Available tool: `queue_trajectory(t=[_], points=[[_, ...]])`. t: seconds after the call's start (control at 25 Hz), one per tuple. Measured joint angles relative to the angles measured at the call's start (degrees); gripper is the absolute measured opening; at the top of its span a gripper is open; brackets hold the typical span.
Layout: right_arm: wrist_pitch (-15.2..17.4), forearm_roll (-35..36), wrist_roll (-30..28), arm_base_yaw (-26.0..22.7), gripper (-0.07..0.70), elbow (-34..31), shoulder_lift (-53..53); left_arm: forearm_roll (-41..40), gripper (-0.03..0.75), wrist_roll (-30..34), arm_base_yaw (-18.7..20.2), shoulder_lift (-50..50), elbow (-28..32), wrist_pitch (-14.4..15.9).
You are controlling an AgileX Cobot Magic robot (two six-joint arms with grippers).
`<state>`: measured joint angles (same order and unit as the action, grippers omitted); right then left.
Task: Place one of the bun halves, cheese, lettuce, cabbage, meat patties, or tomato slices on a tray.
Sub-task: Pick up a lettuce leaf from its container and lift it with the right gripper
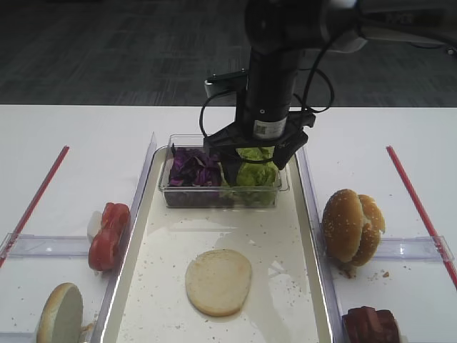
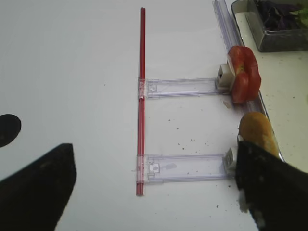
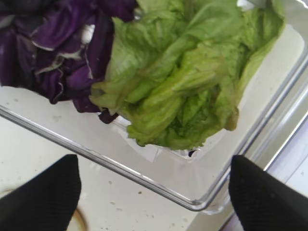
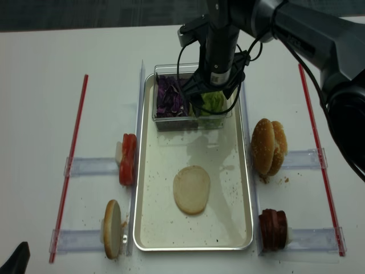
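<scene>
**Lettuce and cabbage share the clear tub on the tray**

Tub point(image 1: 223, 193) of clear plastic stands at the far end of the tray point(image 1: 319, 271), across its width. Inside it, the cabbage point(image 1: 194, 168) fills the left part and the lettuce point(image 1: 255, 171) fills the right part; the two touch in the middle. In the right wrist view the green leaves lie crumpled against the corner wall of the tub, with the purple shreds just beside them.

The right gripper point(image 1: 251, 163) hangs over the lettuce side of the tub, pointing down. Its jaws stand wide apart, one on each side of the lettuce, and they hold nothing; in the wrist view both black fingertips point(image 3: 45, 197) are outside the rim of the tub.

On the white, crumb-speckled floor of the tray lies one pale bun disc point(image 1: 218, 281), flat and alone, well apart from the tub.

Outside the tray, on the white surface point(image 1: 86, 143), the other items stand on edge in clear holders: tomato slices point(image 1: 108, 236) and a bun half point(image 1: 60, 314) on the left, sesame bun halves point(image 1: 351, 226) and meat patties point(image 1: 370, 326) on the right.

The left gripper point(image 2: 159, 187) is above the surface to the left of the tray, its jaws spread wide and empty.
</scene>
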<state>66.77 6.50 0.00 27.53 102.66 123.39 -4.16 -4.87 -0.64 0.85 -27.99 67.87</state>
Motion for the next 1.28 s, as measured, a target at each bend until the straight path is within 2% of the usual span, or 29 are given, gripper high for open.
queue_trajectory(t=[0.28,0.52,0.64,1.12,1.28], points=[[-2.6,1.2,0.0,0.4,0.633,0.0,0.1,0.0,0.618,0.0,0.0,0.0,0.0,0.0],[-2.7,1.2,0.0,0.4,0.631,4.2,2.5,0.0,0.618,0.0,0.0,0.0,0.0,0.0],[-1.6,0.9,0.0,0.4,0.622,7.4,4.6,0.0,0.618,0.0,0.0,0.0,0.0,0.0],[-0.2,-3.3,1.6,0.5,0.474,9.4,8.9,0.0,0.618,0.0,0.0,0.0,0.0,0.0],[-0.4,-3.5,1.7,0.5,0.383,9.4,8.9,0.0,0.618,0.0,0.0,0.0,0.0,0.0]])
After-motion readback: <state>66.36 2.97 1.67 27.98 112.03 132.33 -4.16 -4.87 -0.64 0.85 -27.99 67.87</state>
